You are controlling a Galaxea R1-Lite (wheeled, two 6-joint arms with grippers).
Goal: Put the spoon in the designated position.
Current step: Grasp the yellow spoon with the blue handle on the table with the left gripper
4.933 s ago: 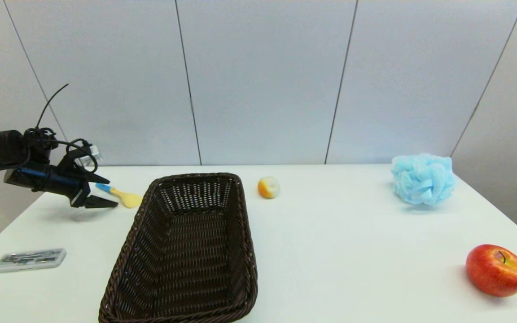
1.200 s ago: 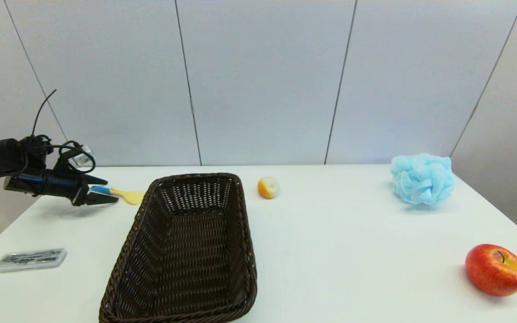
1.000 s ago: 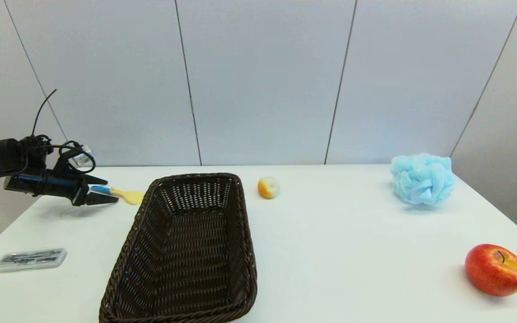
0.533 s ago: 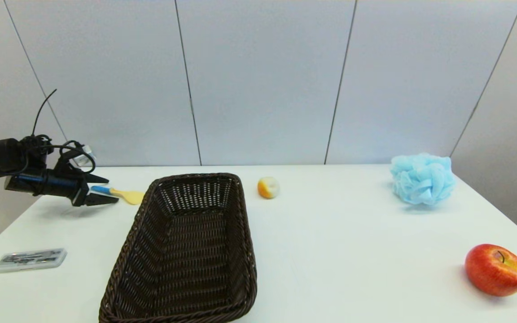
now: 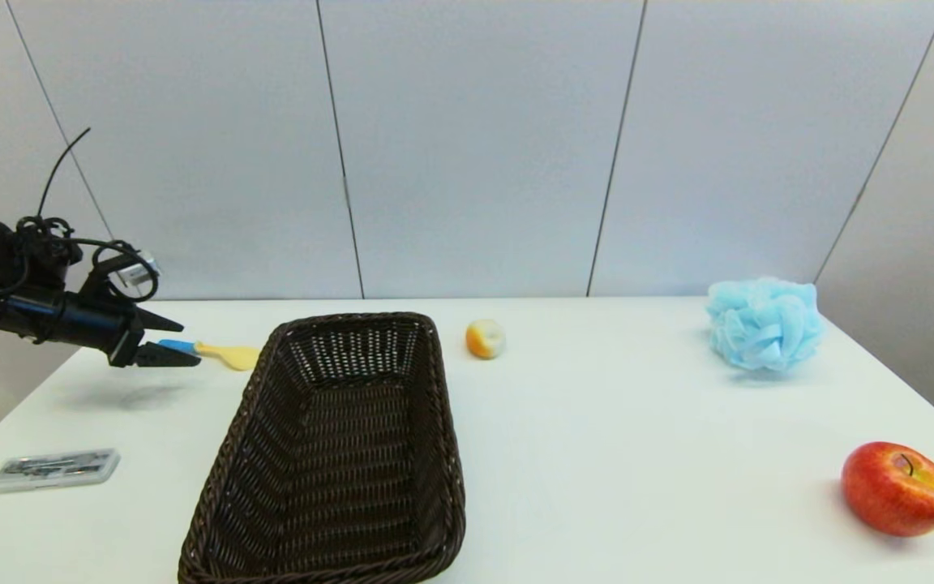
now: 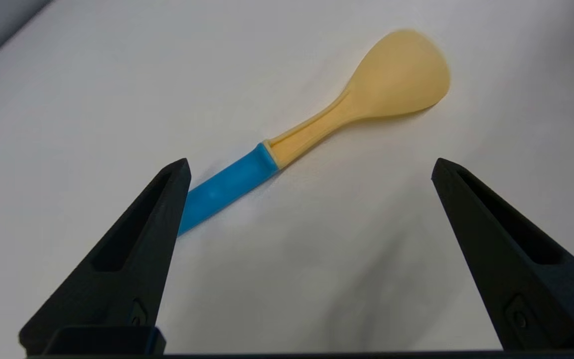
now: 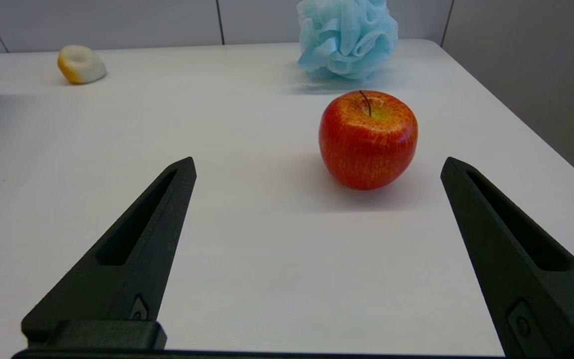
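While the spoon (image 5: 220, 352) lies flat on the white table (image 5: 597, 422) near its far left corner, just beside the basket (image 5: 337, 454), it rests free of any grip. Its pale yellow bowl points toward the basket and its bright blue handle end points at the left gripper (image 5: 165, 342). In the left wrist view the spoon (image 6: 317, 127) is smooth plastic with a rounded bowl and a slim neck; the very end of the blue handle is hidden behind one black finger (image 6: 132, 249). The left gripper's jaws are spread wide, with nothing between them.

Compared with half a second ago, the left gripper has lifted and drawn back toward the table's left edge, and the spoon has stayed where it was.

The basket is dark brown woven wicker, long and rectangular, its near end cut off by the picture's edge. A small yellow-and-white rounded object (image 5: 485, 338) sits near the far edge, a fluffy pale blue mesh puff (image 5: 763, 323) near the far right corner, and a glossy red apple (image 5: 897, 488) near the right edge. A flat clear case (image 5: 56, 470) lies near the left edge; its contents are hard to make out.

The right gripper (image 7: 317, 167) hovers before the apple, jaws released and wide apart.
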